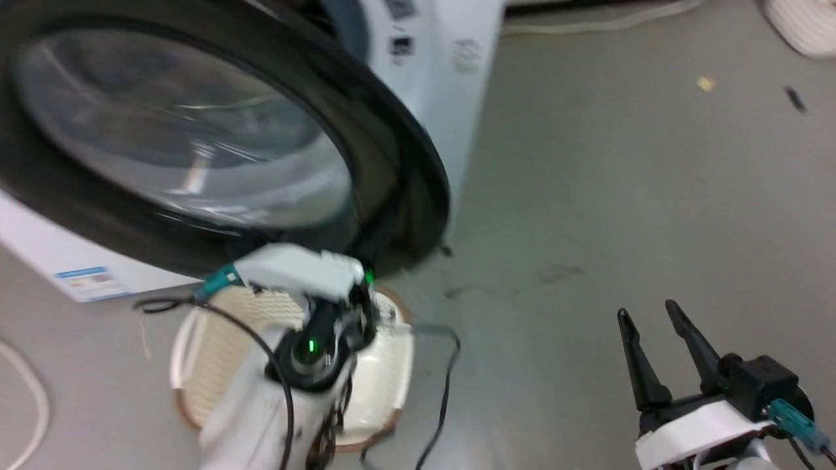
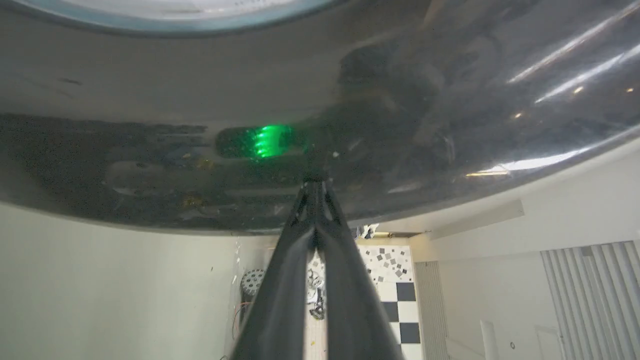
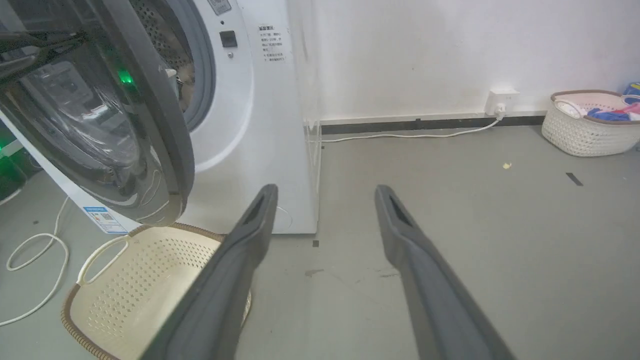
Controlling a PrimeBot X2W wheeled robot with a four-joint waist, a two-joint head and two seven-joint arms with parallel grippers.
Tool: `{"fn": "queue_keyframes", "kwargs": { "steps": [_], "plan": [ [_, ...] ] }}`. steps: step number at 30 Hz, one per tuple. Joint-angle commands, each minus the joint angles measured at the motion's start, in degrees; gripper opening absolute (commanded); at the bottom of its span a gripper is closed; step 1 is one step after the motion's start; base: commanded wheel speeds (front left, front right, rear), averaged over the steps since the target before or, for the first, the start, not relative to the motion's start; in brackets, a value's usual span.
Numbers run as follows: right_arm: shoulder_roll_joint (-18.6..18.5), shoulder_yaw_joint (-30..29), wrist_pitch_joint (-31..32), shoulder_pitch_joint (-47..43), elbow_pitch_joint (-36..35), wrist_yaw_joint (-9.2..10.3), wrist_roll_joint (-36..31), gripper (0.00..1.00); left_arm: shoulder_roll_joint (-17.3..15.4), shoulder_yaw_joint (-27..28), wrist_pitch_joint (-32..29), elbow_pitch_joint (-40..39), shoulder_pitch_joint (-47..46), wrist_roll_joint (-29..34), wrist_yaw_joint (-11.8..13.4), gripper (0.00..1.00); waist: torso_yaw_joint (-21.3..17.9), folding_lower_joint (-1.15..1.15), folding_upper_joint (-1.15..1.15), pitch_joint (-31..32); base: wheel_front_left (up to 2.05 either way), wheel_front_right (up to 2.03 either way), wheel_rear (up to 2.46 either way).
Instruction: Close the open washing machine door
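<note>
At the very tips of the left pincer (image 2: 315,186) stands the washing machine door (image 2: 175,90). The pincer's 2 dark fingers (image 2: 285,280) are pressed together with no gap and nothing between them. Their joined point rests against the door's glossy black rim, near its lower edge. A green glow (image 2: 262,141) reflects in the rim just to the left of that point. In the head view the door is swung out from the white washing machine (image 1: 450,72), with its bulging clear window (image 1: 183,130) facing the robot. The left wrist (image 1: 307,271) sits just beneath the door's bottom rim. Below that wrist a cream basket (image 1: 215,339) lies on the grey floor (image 1: 620,196). The right pincer (image 3: 326,189) is well apart from the door, which hangs up and to the left of it. Its 2 fingers are spread wide and hold nothing, with grey floor beyond them. Ahead of its left finger is the machine's front corner, and the drum opening (image 3: 185,65) shows behind the door. Far ahead and to the right of this pincer, a second basket (image 3: 585,130) with laundry in it stands by the wall. A white cable (image 3: 410,135) runs along the floor to a socket (image 3: 501,97).
</note>
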State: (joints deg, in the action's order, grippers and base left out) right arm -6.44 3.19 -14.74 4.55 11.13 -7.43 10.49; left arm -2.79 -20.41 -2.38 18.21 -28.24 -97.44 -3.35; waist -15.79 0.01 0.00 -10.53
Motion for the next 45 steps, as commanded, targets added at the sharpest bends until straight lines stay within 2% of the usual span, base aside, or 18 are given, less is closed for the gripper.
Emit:
{"fn": "queue_keyframes", "kwargs": {
  "steps": [1,2,4,6,12,15,16,17,18,21,26,29,31,35,40,45],
  "plan": [
    [0.27,0.31,-0.26,1.06,0.23,-0.06,0.33,1.0,-0.1,-0.03,1.87,1.74,-2.04,-0.32,-0.73,0.0,-4.06,-0.01,0.0,-3.5,0.0,0.0,0.0],
    [0.4,0.7,-0.26,1.35,0.39,-0.06,0.49,1.0,-0.1,0.23,6.01,5.97,-5.3,-0.7,-0.95,0.0,-4.94,-0.01,0.0,-3.89,0.0,0.0,0.0],
    [0.44,0.83,-0.26,1.48,0.46,-0.06,0.54,1.0,-0.1,0.26,7.75,7.97,-6.76,-1.11,-1.21,0.0,-5.21,-0.01,0.0,-4.01,0.0,0.0,0.0],
    [0.45,0.6,-0.26,1.67,0.67,-0.06,0.54,1.0,-0.1,-2.1,11.48,14.96,-11.47,-3.16,-3.15,0.0,-4.69,-0.01,0.0,-3.73,0.0,0.0,0.0],
    [-0.01,0.47,-0.26,1.12,-0.15,-0.06,0.59,1.0,-0.1,-5.09,12.19,16.26,-11.69,-3.45,-4.05,0.0,-1.72,-0.01,0.0,-2.05,0.0,0.0,0.0],
    [-0.47,0.51,-0.26,0.31,-0.91,-0.06,0.62,1.0,-0.26,-5.75,12.79,13.47,-9.47,-1.66,-4.11,0.0,0.68,-0.01,0.0,-0.34,0.0,0.0,0.0],
    [-0.85,0.62,-0.26,-0.43,-1.46,-0.06,0.65,1.0,-1.06,-6.73,13.05,10.73,-6.78,0.56,-4.12,0.47,2.49,-0.01,0.0,1.14,0.0,0.0,0.0],
    [-0.85,0.62,-0.26,-0.43,-1.46,-0.06,0.65,1.0,-1.06,-6.73,13.05,10.73,-6.78,0.56,-4.12,0.47,2.49,-0.01,0.0,1.14,0.0,0.0,0.0],
    [-1.0,0.55,-0.26,-0.91,-1.8,-0.06,0.66,1.0,-1.62,-7.34,13.19,9.3,-5.19,1.72,-4.12,1.0,3.52,-0.01,0.0,1.94,0.0,0.0,0.0],
    [-1.45,0.7,-0.26,-2.24,-2.62,-0.06,0.9,1.0,-4.38,-9.49,13.89,4.51,-0.13,5.89,-4.13,1.0,6.25,-0.01,0.0,4.29,0.0,0.0,0.0],
    [-2.26,0.91,-0.26,-4.66,-4.18,-0.06,0.86,1.0,-10.88,-12.79,16.39,-2.52,8.35,15.56,-4.13,1.0,10.89,-0.01,0.0,8.24,0.0,0.0,0.0],
    [-2.78,1.15,-0.26,-6.27,-4.35,-0.06,0.52,1.0,-14.89,-12.42,17.22,-4.24,12.93,23.5,-4.13,1.0,13.18,-0.01,0.0,10.25,0.0,0.0,0.0],
    [-2.84,0.9,-0.26,-7.0,-4.66,-0.06,0.38,1.0,-15.89,-8.86,17.32,-5.41,15.57,30.18,-4.13,1.0,14.58,-0.01,0.0,10.8,0.0,0.0,0.0],
    [-2.67,0.9,-0.26,-7.92,-5.39,-0.06,-0.01,1.0,-14.81,-0.29,17.35,-9.72,21.05,47.03,-2.7,1.0,16.66,-0.01,0.0,11.45,0.0,0.0,0.0],
    [-2.22,0.53,-0.26,-8.78,-5.79,-0.06,-0.89,1.0,-10.28,8.51,17.36,-15.48,27.25,64.56,-0.46,1.0,18.37,-0.01,0.0,11.59,0.0,0.0,0.0],
    [-1.79,1.21,-0.26,-9.45,-5.78,-0.06,-1.49,1.0,-7.55,12.56,17.37,-17.96,30.82,81.12,1.14,1.0,19.51,-0.01,0.0,11.32,0.0,0.0,0.0]
  ]
}}
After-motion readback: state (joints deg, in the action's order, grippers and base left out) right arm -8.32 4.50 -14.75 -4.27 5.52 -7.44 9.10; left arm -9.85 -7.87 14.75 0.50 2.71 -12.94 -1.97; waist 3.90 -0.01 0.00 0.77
